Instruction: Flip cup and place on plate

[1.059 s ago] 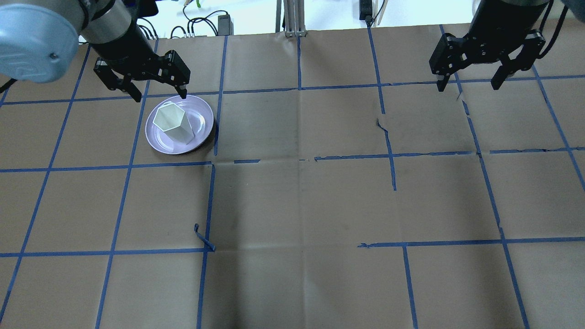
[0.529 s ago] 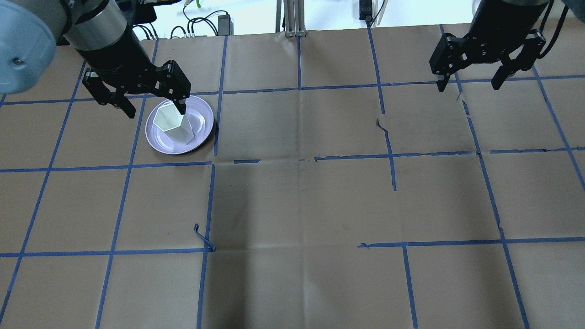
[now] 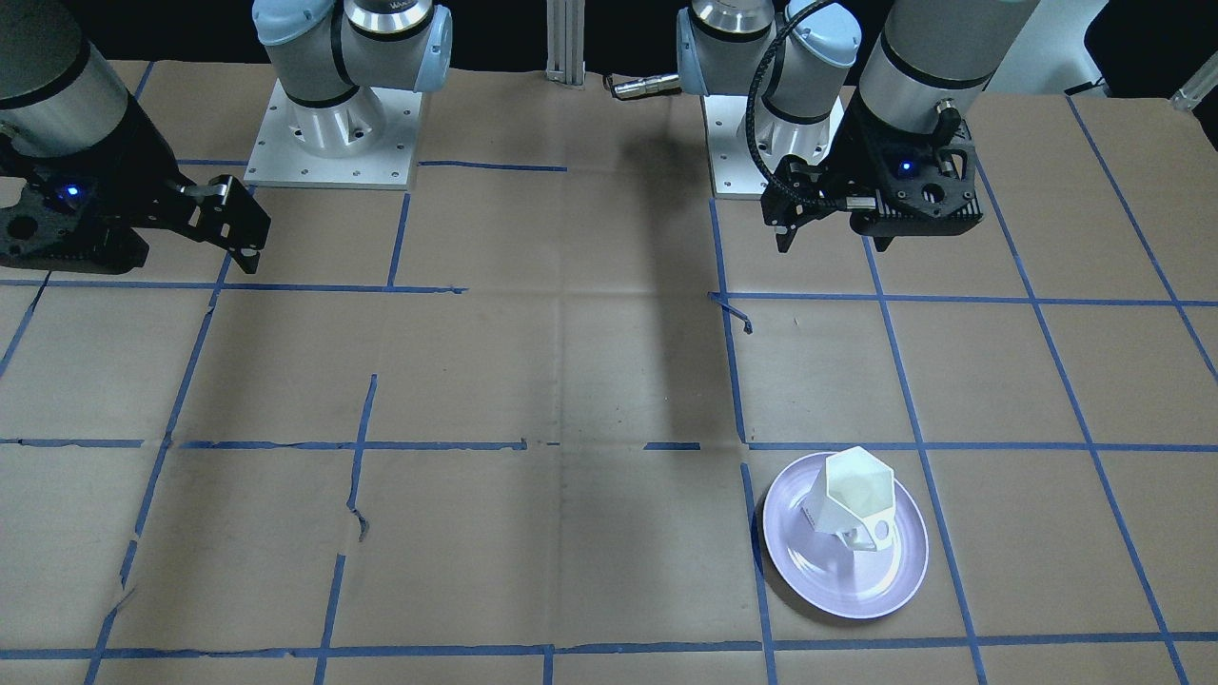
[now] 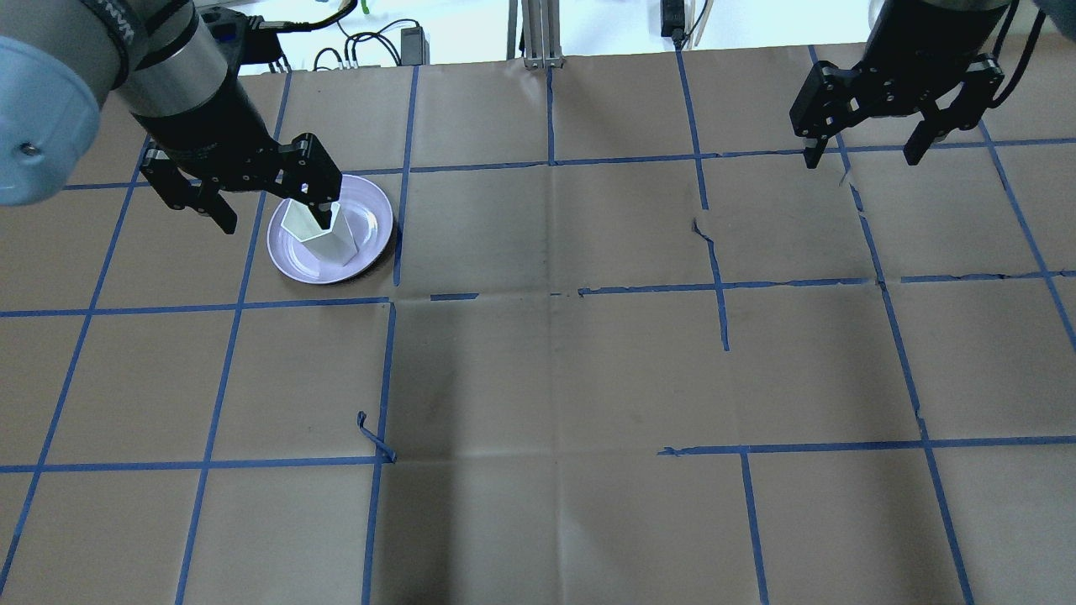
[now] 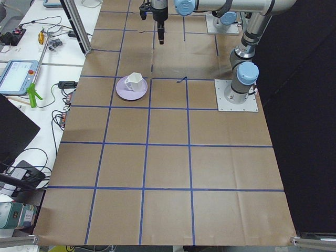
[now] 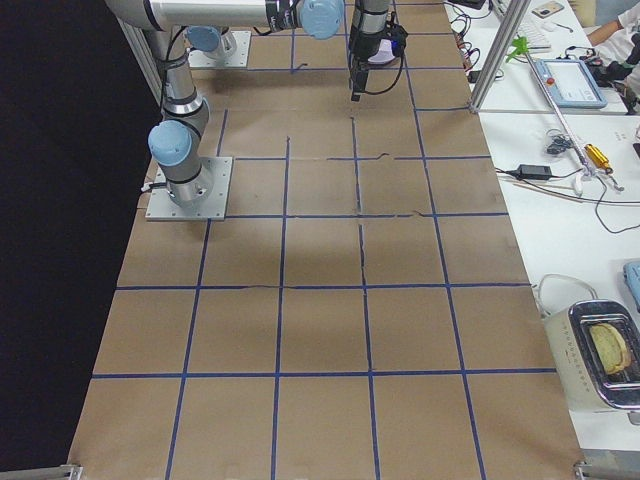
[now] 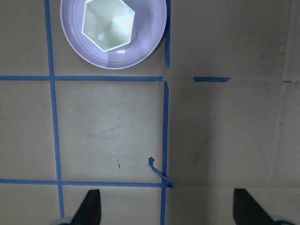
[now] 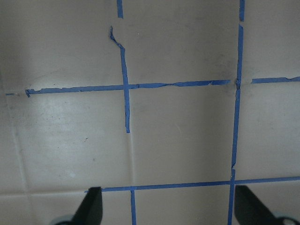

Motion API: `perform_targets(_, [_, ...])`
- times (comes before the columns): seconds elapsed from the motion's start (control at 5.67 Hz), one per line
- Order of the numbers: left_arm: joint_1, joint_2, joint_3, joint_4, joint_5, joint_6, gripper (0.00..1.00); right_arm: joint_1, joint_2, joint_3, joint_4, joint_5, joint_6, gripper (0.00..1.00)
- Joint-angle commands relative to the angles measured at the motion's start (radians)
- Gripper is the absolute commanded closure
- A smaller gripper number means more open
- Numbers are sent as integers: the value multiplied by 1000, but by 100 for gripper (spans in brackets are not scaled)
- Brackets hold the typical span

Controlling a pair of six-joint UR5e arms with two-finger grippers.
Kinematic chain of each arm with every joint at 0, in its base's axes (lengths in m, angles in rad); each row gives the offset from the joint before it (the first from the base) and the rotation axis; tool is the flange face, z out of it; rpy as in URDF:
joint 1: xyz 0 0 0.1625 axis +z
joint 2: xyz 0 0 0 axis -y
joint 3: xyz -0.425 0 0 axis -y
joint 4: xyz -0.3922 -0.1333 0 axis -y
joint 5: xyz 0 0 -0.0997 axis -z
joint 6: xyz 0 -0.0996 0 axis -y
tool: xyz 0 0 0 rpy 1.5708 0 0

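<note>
The white faceted cup (image 4: 324, 235) stands upright, mouth up, on the lavender plate (image 4: 370, 231) at the table's far left. Both also show in the front view (cup (image 3: 856, 490), plate (image 3: 809, 561)), the left wrist view (cup (image 7: 108, 23), plate (image 7: 147, 44)) and the exterior left view (cup (image 5: 134, 81)). My left gripper (image 4: 277, 220) is open and empty, held high and clear of the cup; in the front view it (image 3: 830, 243) hangs well on the robot's side of the plate. My right gripper (image 4: 860, 160) is open and empty, high over the far right.
Brown paper with a blue tape grid covers the table (image 4: 555, 370). A loose curl of tape (image 4: 374, 437) lies near the plate's square. The arm bases (image 3: 328, 143) stand at the robot's edge. Cables and desks lie beyond the far edge.
My left gripper has drawn back toward the robot and a little left, still open; in the overhead view it now overlaps the cup's rim. Cup, plate and right arm have not moved.
</note>
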Motion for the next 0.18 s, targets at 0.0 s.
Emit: perform_targets(0.0, [1, 1, -1, 1, 1, -1, 1, 0, 0, 0, 0, 0, 0, 0])
